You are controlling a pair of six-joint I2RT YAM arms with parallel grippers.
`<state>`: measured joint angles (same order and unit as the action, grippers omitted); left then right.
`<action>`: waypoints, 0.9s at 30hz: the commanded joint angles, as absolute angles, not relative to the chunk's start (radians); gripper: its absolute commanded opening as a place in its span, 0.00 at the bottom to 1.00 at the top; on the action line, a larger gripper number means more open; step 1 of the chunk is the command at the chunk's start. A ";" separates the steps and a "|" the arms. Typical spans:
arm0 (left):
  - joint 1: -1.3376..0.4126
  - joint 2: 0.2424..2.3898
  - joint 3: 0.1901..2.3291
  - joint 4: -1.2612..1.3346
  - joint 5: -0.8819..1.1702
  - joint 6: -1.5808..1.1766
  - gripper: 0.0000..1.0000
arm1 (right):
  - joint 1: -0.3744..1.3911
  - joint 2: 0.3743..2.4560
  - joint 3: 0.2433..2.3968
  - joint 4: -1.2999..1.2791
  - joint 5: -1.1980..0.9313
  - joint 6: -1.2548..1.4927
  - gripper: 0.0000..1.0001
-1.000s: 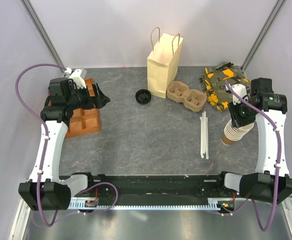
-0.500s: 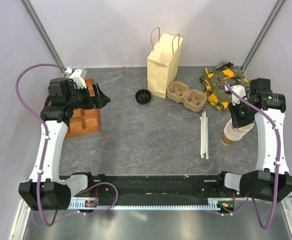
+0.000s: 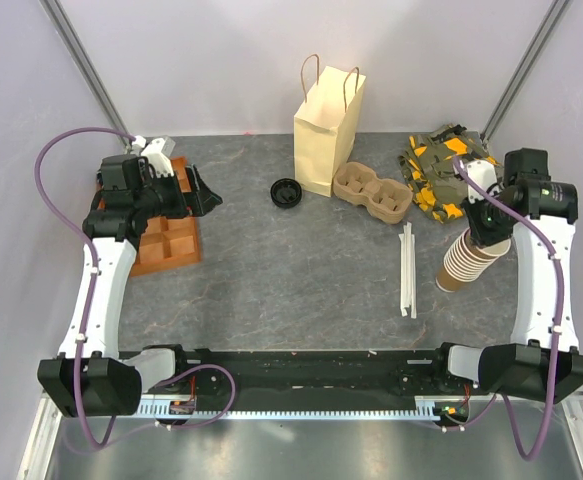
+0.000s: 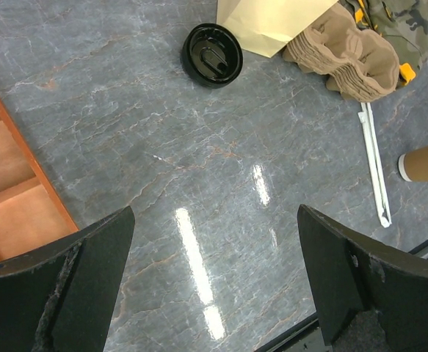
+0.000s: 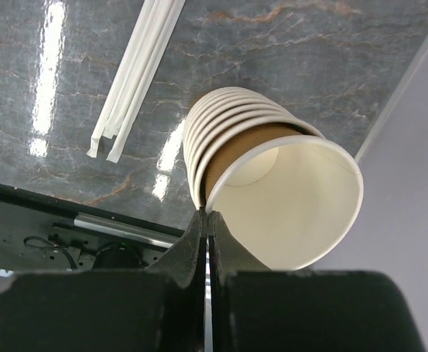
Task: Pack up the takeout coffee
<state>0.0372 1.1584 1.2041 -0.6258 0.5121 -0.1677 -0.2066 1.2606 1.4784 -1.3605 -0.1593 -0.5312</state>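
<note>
while right fingers (image 5: 205, 236) pinch rim of tilted pale paper cup stack (image 3: 468, 262), left fingers (image 3: 199, 192) gape | lidded coffee unseen | loose round black plastic lid (image 3: 286, 192) nearer left

Robot lab test cell, not a café. Evidence:
- Blank pale walls (image 3: 191, 60) on three sides, with bare metal struts (image 3: 79, 60) in the back corners.
- A grey stone-look table (image 3: 301, 270) is boxed in between them.
- Left arm (image 3: 101, 290) and right arm (image 3: 536, 290) sit on a black rail (image 3: 301, 365) at the near edge, with a slotted cable duct (image 3: 301, 408) in front.
- Purple cables (image 3: 79, 130) loop loose off both arms.
- Coffee-shop items are laid out on the table: paper bag (image 3: 326, 125), cardboard cup carrier (image 3: 371, 192), stack of paper cups (image 3: 466, 262), wrapped straws (image 3: 407, 270), loose black lid (image 3: 286, 192), wooden tray (image 3: 171, 240), camouflage cloth (image 3: 436, 165).
</note>
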 commanded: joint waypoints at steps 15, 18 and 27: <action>0.035 1.195 1.233 -0.592 0.555 -0.206 1.00 | -0.192 1.186 1.723 -1.462 -0.067 -0.546 0.00; 0.035 1.200 1.233 -0.589 0.560 -0.207 1.00 | -0.189 1.161 1.738 -1.462 -0.101 -0.554 0.00; 0.035 1.192 1.233 -0.583 0.580 -0.201 1.00 | -0.186 1.140 1.832 -1.460 -0.450 -0.561 0.00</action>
<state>0.0368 1.2015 1.2041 -0.6250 0.5346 -0.1829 -0.1932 1.1286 1.7782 -1.3628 -0.2356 -0.5549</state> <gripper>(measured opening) 0.995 0.010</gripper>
